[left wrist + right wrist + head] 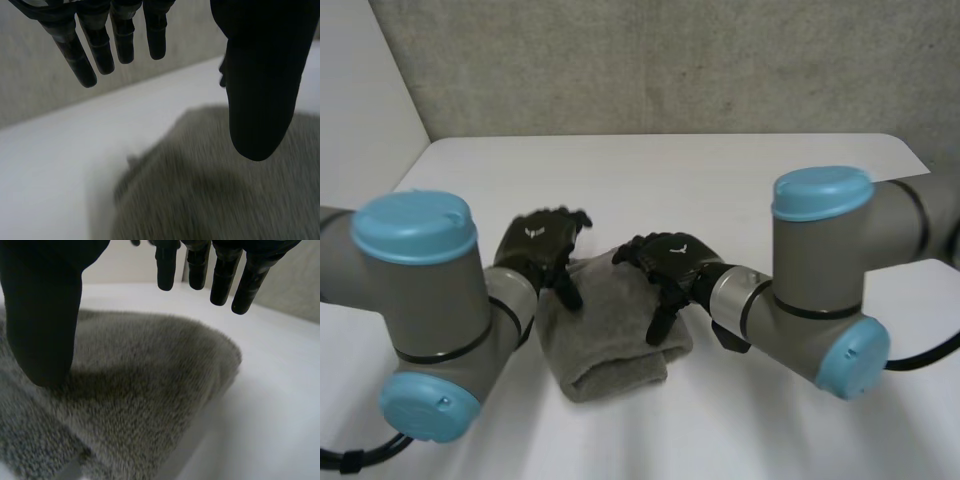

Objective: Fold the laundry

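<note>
Clerk: Item one, the laundry?

Checker: One towel [610, 340], grey, plush, folded into a thick pad. It lies flat on the white table [740, 170], lower centre of the head view, between the two arms.

Clerk: Same item, wrist views?

Checker: Left wrist view: towel [225, 200] under the palm and thumb, with bare table [50, 165] past its edge, below the fingertips. Right wrist view: towel [150, 380] under the palm, with its rounded folded edge beneath the fingertips and the table [270, 400] just beside it.

Clerk: Item two?

Checker: The left hand [535, 245], left of centre in the head view, over the towel's upper-left edge. Its fingers [100, 50] are straight, set wide from the thumb [260, 90], and hold nothing.

Clerk: Item three?

Checker: The right hand [670, 262], centre of the head view, over the towel's right side. Its fingers [220, 280] are straight and well apart from the thumb [45, 315], with nothing held. Whether the thumb tip touches the pile, I cannot tell.

Clerk: Fixtures?

Checker: The left arm [420, 300], grey with light-blue caps, lower left. The right arm [820, 270], same finish, right side. A grey wall [670, 60] runs across the top.
</note>
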